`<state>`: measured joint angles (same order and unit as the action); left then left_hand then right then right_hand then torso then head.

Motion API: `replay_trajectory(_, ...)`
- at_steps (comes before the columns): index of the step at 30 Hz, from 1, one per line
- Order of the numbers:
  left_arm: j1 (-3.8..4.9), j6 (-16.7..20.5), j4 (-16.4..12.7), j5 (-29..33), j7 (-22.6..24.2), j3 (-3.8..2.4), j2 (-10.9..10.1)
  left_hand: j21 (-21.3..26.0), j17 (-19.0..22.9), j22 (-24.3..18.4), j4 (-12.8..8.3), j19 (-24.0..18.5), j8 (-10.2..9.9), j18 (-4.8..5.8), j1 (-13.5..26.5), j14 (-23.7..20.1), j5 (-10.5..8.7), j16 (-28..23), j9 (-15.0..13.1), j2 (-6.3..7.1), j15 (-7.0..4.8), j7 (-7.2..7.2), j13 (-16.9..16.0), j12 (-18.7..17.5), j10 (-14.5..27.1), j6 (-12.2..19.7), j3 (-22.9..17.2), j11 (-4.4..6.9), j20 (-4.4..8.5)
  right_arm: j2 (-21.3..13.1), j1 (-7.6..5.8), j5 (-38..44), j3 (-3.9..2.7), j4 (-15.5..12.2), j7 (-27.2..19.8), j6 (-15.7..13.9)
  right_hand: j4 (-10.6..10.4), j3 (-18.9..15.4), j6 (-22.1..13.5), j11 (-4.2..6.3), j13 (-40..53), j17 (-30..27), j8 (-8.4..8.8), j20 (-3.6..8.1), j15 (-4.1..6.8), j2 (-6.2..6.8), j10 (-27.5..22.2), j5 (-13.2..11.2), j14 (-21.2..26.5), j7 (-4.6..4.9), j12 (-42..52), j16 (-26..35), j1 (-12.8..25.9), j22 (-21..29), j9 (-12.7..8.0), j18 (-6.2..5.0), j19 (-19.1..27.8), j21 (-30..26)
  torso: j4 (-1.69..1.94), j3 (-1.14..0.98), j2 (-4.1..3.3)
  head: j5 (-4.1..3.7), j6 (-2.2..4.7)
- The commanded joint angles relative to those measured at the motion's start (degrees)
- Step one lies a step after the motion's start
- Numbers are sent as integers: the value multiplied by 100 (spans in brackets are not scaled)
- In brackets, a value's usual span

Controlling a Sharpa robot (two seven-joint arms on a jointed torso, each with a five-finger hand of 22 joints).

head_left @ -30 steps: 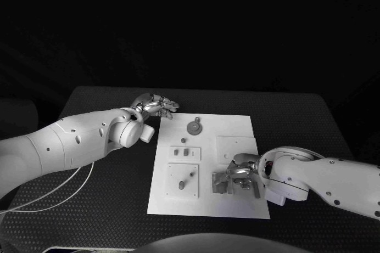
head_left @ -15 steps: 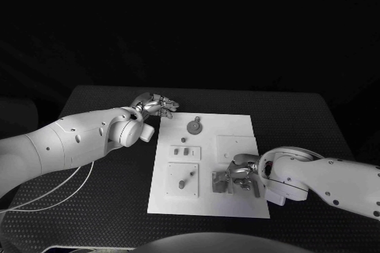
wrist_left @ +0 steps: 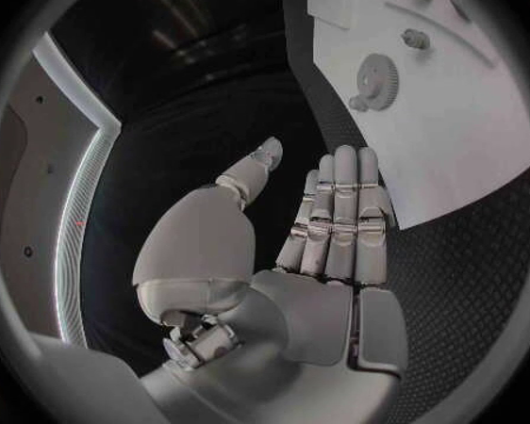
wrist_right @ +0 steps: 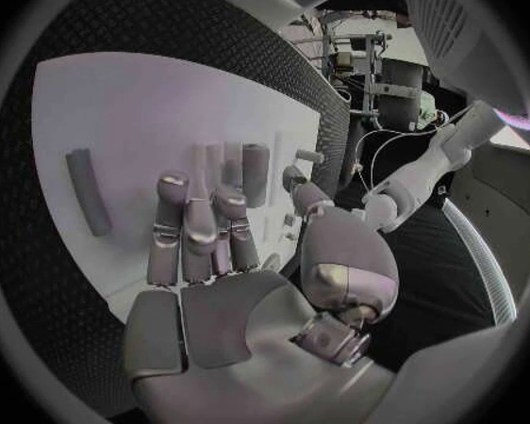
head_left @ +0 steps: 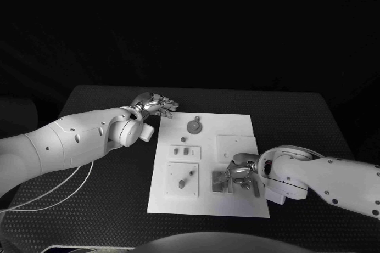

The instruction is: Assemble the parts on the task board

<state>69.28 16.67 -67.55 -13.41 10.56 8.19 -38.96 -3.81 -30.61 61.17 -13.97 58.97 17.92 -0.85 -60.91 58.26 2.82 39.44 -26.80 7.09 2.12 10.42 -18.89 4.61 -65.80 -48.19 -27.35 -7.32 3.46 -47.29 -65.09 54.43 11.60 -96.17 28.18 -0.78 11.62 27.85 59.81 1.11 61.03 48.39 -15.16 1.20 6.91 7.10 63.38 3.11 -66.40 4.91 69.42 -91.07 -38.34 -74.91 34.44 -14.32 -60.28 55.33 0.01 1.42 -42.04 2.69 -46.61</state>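
Note:
The white task board lies in the middle of the table. A grey gear sits at its far end, also seen in the left wrist view as the gear. My left hand hovers off the board's far left corner, fingers straight and holding nothing. My right hand is low over the board's near right part, beside grey parts. Its fingers curl down over the board, with a flat-lying grey block just past the fingertips and a grey bar lying off to one side.
Small raised plates with little grey pieces sit on the board's left half, and a plain square plate on its right half. A white cable trails over the table under my left arm. Black table surface surrounds the board.

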Motion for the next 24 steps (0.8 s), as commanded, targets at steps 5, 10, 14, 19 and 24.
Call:
replay_trajectory(5, 7, -44, -9, -7, 25, -3, 7, -40, -10, 7, 29, 10, -9, 3, 40, 38, 7, -20, 8, 5, -1, 24, -10, -37, 50, 23, -10, 6, 4, -41, 28, 183, 23, -21, 1, -110, 11, 44, -17, 3, 10, 32, 23, 39, -1, 14, -43, -21, 22, 23, -30, 23, -26, -73, 9, -68, -3, -14, 2, 0, -2, -7, 10)
replay_trajectory(10, 6, -34, 4, -7, 32, -3, 2, -41, -11, 8, 30, 11, -9, 3, 40, 39, 7, -20, 8, 6, -1, 24, -11, -38, 51, 23, -10, 6, 4, -209, 6, 184, 19, -146, -91, -209, 45, 45, -11, 5, 12, 46, 16, 38, -1, 48, -32, -21, 5, 21, -24, 21, -49, -77, 15, -68, -11, -7, 2, -3, 3, -19, 30)
replay_trajectory(14, 6, -21, 15, -7, 42, -3, -4, -41, -13, 8, 31, 12, -8, 4, 41, 40, 7, -21, 8, 6, -1, 24, -12, -38, 51, 22, -10, 6, 4, -449, -169, 276, 9, -261, -105, -188, 59, 52, -7, 7, 12, 62, 12, 39, 0, 64, -23, -21, -11, 19, -21, 20, -63, -78, 19, -68, -20, -4, -6, -3, 0, -42, 88)
replay_trajectory(19, 5, -53, -18, -7, 48, -3, -13, -41, -15, 9, 35, 14, -8, 4, 45, 41, 7, -22, 8, 4, -2, 25, -15, -36, 48, 21, -10, 6, 4, -838, -369, 295, 6, -276, -40, -65, 166, 69, 13, 13, 7, 71, -9, 42, 4, -76, 13, -21, -46, 12, -16, 23, -159, -80, 40, -68, -42, 5, -7, 2, 3, -124, 146)
replay_trajectory(24, 5, -55, -14, -13, 63, -3, -39, -40, -23, 11, 44, 15, -1, 5, 52, 43, 7, -28, 5, 0, -3, 20, -30, -21, 20, 9, -8, 19, 5, -1141, -380, 434, 9, -324, -8, 100, 457, 12, -15, 4, -14, -10, -4, 32, 0, -271, 21, -21, -4, 21, -47, 48, -303, -80, 54, -68, -34, -2, -25, -4, 4, -221, 205)
